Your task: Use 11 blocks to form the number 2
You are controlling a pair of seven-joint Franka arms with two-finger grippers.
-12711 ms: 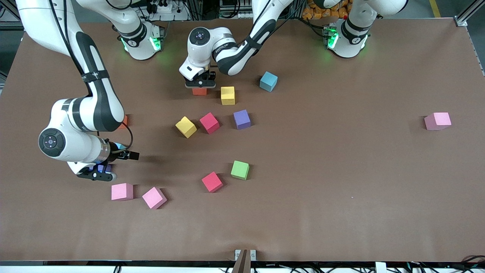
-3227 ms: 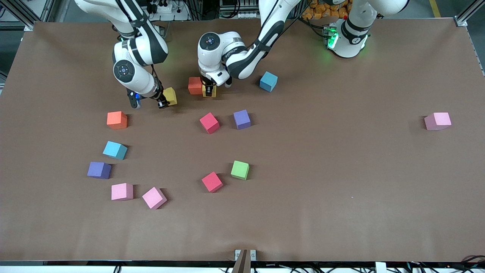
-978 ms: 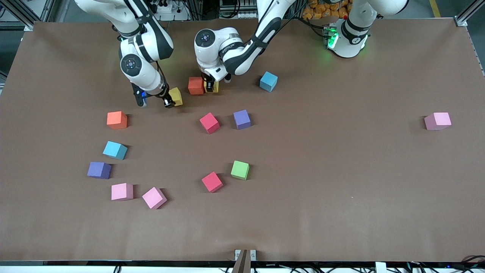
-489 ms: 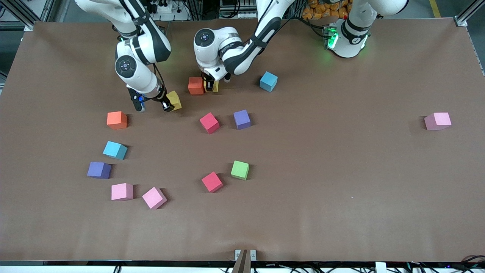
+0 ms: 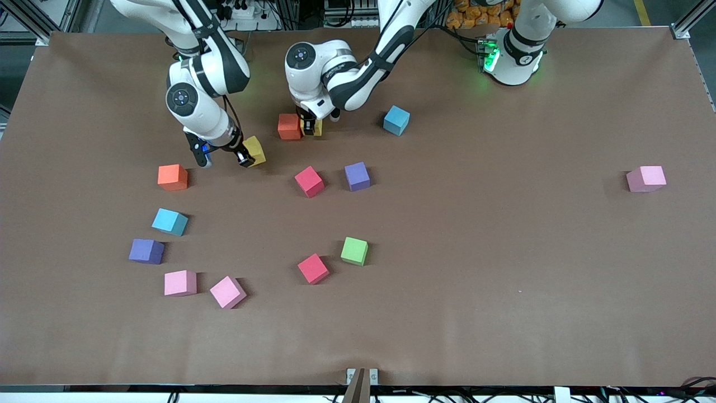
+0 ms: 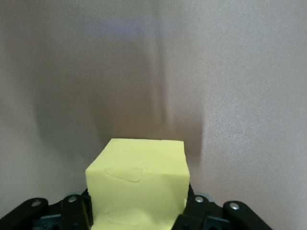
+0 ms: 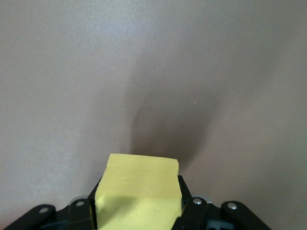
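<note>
Left gripper point(image 5: 311, 126) down at table level, clamped on a yellow block point(image 5: 316, 128) touching an orange block point(image 5: 289, 126). Right gripper point(image 5: 244, 155) closed on the other yellow block point(image 5: 255, 150), tilted, over bare table point(image 5: 503, 252) toward the right arm's end. Remaining blocks scattered: red point(image 5: 309, 181), purple point(image 5: 357, 176), green point(image 5: 354, 251), blue, pink, orange.
</note>
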